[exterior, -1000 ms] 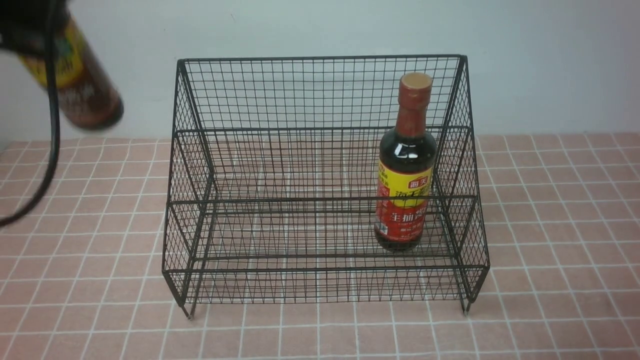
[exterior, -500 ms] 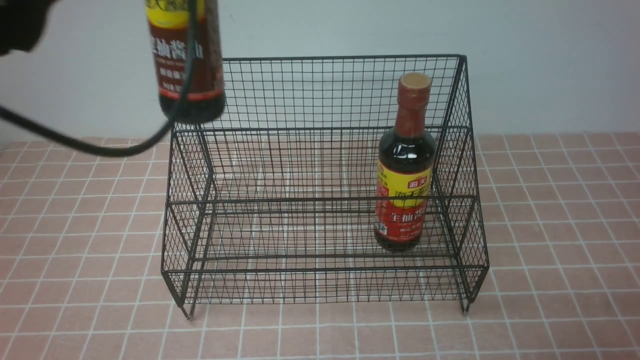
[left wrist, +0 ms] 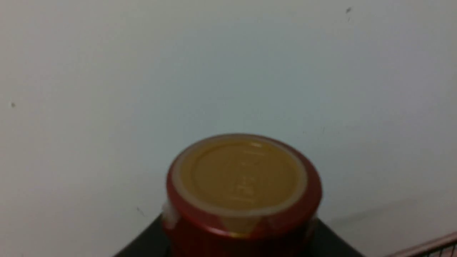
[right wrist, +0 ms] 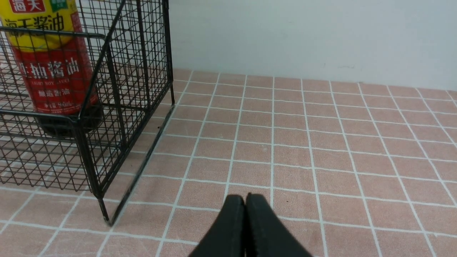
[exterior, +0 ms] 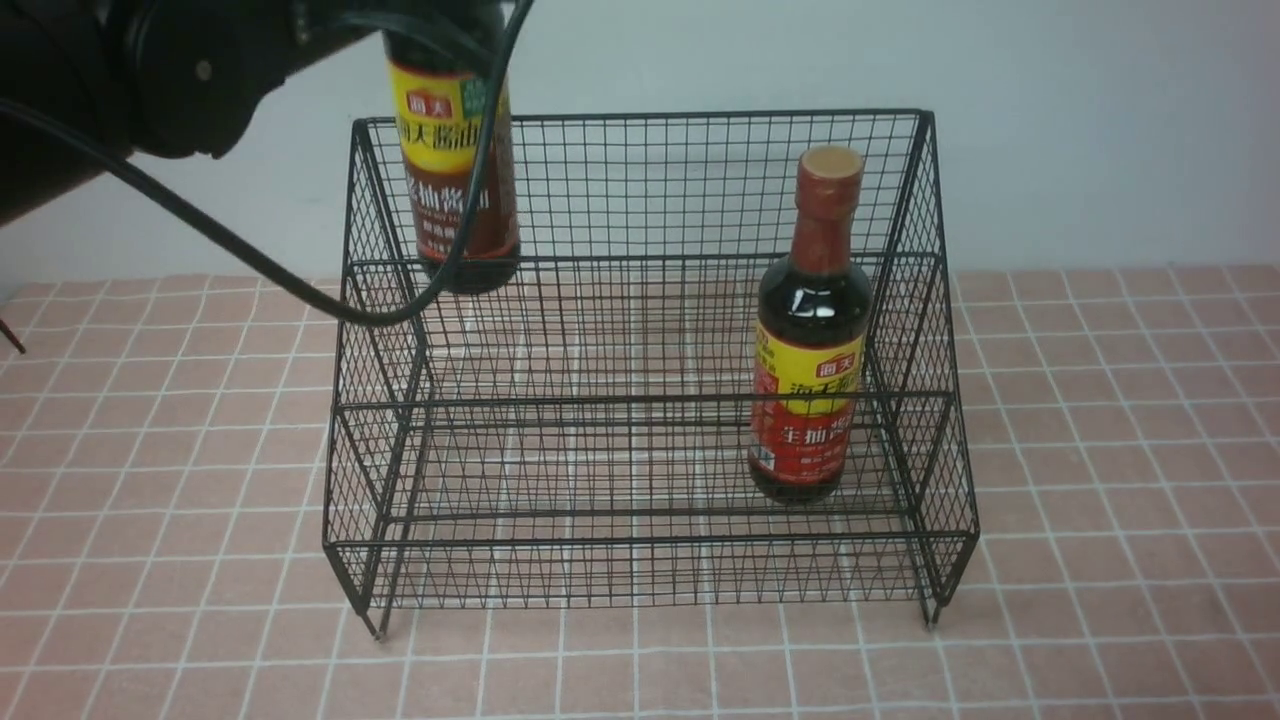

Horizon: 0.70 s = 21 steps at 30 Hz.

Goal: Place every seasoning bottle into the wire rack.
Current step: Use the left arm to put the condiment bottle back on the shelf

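Observation:
The brown-label seasoning bottle (exterior: 462, 190) hangs upright over the left end of the wire rack (exterior: 640, 180), its base level with the upper tier's front rail. My left gripper (exterior: 440, 22) is shut on its neck at the top edge of the front view. The left wrist view shows the bottle's red-rimmed cap (left wrist: 242, 175) from above. The red-label seasoning bottle (exterior: 808, 400) stands upright in the rack's right side, also seen as the bottle (right wrist: 50, 71) behind the rack's mesh (right wrist: 125, 89). My right gripper (right wrist: 245, 200) is shut and empty, low over the tiles right of the rack.
A black cable (exterior: 300, 290) droops from my left arm across the rack's left side. A pale wall (exterior: 1100, 120) stands close behind the rack. Pink tiled cloth (exterior: 1100, 500) covers the table on both sides and in front.
My left arm has carried the brown-label bottle rightward and down, from outside the rack's upper left corner to within its left end. The right gripper and the red-label bottle have not moved.

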Available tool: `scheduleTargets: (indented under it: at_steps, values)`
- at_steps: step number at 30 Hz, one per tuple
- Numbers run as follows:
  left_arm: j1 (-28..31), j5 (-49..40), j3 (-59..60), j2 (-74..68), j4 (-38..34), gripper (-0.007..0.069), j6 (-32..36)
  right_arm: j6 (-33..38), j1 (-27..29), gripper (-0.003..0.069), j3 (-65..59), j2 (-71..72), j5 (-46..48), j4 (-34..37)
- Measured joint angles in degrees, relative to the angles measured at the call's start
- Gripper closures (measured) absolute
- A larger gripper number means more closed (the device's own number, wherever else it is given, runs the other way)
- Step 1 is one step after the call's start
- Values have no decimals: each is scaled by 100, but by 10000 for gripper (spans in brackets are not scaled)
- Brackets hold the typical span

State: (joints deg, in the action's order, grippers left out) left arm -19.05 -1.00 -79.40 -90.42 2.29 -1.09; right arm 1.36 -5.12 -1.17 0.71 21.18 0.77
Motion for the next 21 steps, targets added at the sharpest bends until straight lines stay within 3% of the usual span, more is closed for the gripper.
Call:
scheduleTargets:
  at_steps: [8,21]
  values:
    - [0,-1066,206,-5,11,369,19,0,0,667,0,0,0,0]
    - [0,-1288,266,-442,14,368,19,0,0,667,0,0,0,0]
